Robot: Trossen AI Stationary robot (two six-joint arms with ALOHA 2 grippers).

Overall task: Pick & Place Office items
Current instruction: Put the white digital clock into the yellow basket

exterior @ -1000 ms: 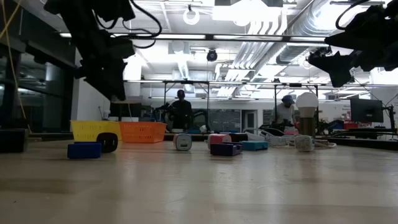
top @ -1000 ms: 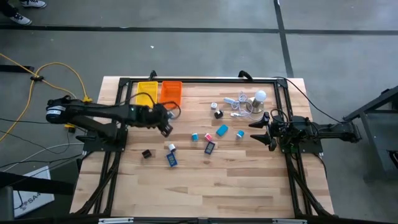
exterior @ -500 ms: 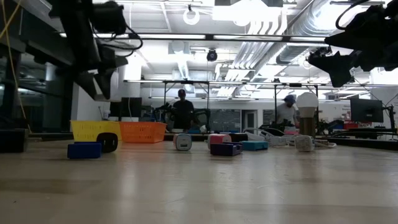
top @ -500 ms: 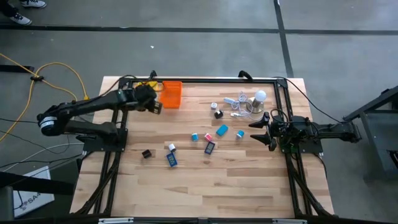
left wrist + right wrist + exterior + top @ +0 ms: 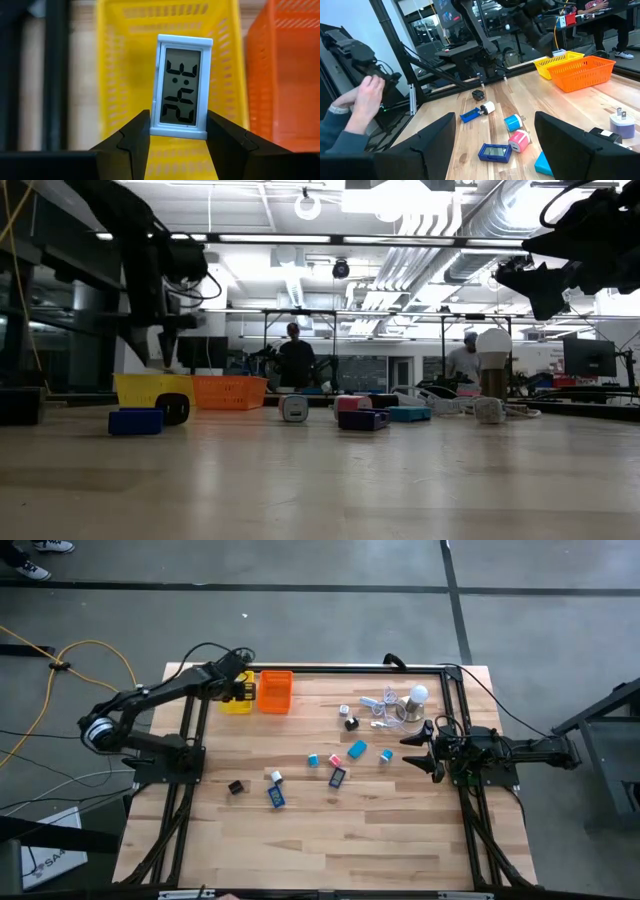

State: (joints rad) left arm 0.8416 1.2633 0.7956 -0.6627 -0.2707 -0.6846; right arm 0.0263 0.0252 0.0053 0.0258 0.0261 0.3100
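A: So from the overhead cam, left gripper (image 5: 240, 690) is parked right over the yellow basket (image 5: 236, 703), next to the orange basket (image 5: 275, 692). Rest of the office items (image 5: 335, 777) are scattered mid-table, well apart from it. Right gripper (image 5: 415, 750) just waits near the table's right side, beside the light bulb (image 5: 418, 695) and cable pile.

B: Table-level cam agrees imo. Left arm (image 5: 150, 270) hangs above the yellow basket (image 5: 153, 389), not inside it.

A: Left wrist cam's the good one tho. Fingers (image 5: 132, 137) are shut on the lower edge of a little white digital display (image 5: 182, 86), gripped by its sides, yellow mesh directly behind.

B: Yeah, so the drop: I'd go lower first, then open slow. It's light plastic, and from that height it could prob bounce or clip the rim. It looks centred enough, no need to shift sideways.

A: Right wrist cam: its own fingers (image 5: 427, 142) spread wide, holding nothing. Blue, pink and white bits lie on the wood ahead. Someone's hand (image 5: 357, 102) shows off to the side, away from the table.
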